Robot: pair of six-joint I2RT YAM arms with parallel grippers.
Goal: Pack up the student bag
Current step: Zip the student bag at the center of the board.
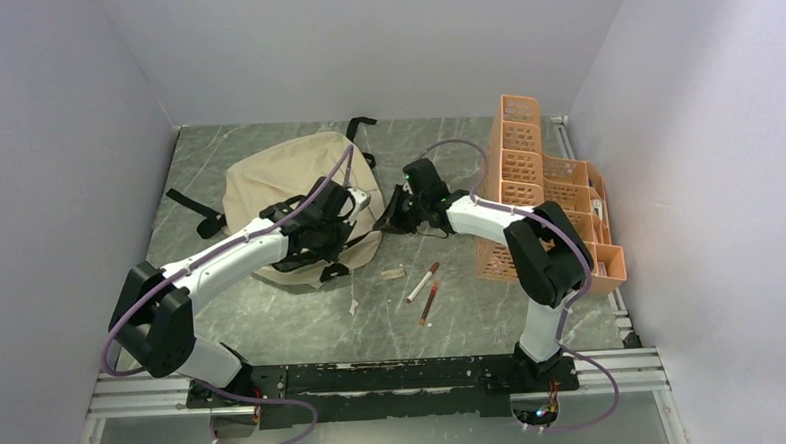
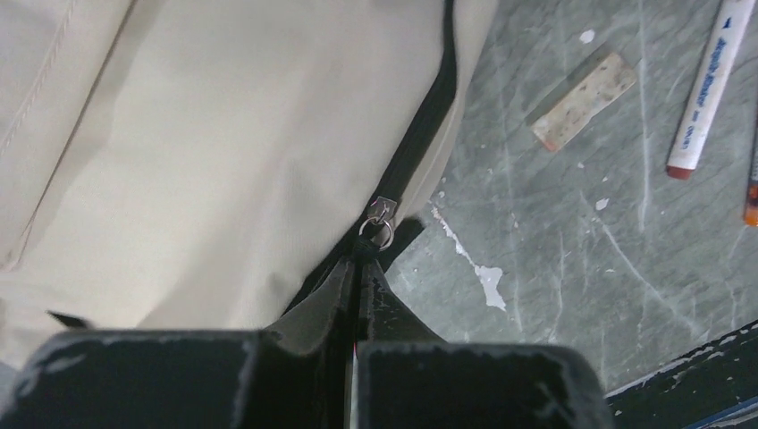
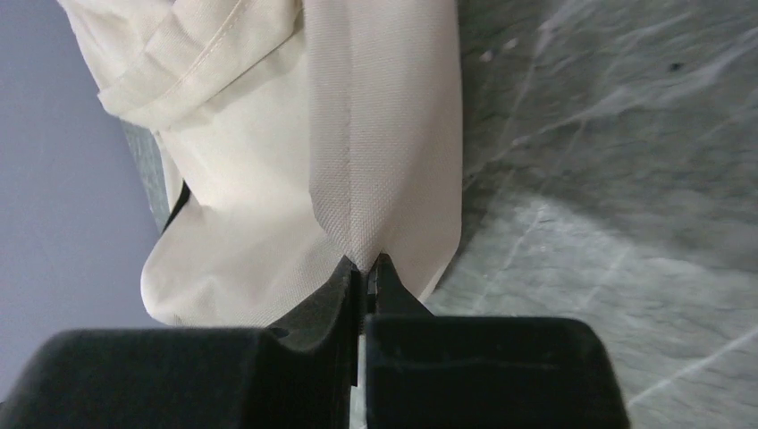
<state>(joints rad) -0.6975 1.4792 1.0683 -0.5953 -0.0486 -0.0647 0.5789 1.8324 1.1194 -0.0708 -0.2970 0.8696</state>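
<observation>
The beige student bag (image 1: pixel 267 177) lies on the table at the back left, with black straps around it. My left gripper (image 1: pixel 359 211) rests at the bag's right edge. In the left wrist view it (image 2: pixel 365 259) is shut on the black pull cord just under the metal zipper ring (image 2: pixel 381 229), at the end of the black zipper line on the bag (image 2: pixel 179 161). My right gripper (image 1: pixel 394 214) meets the bag from the right. In the right wrist view it (image 3: pixel 368 266) is shut on a raised fold of the bag's fabric (image 3: pixel 357 134).
A white marker (image 1: pixel 424 281), a reddish pen (image 1: pixel 431 302) and a small eraser (image 1: pixel 392 273) lie on the table in front of the bag. An orange perforated organizer (image 1: pixel 548 195) stands at the right. Walls enclose the table on three sides.
</observation>
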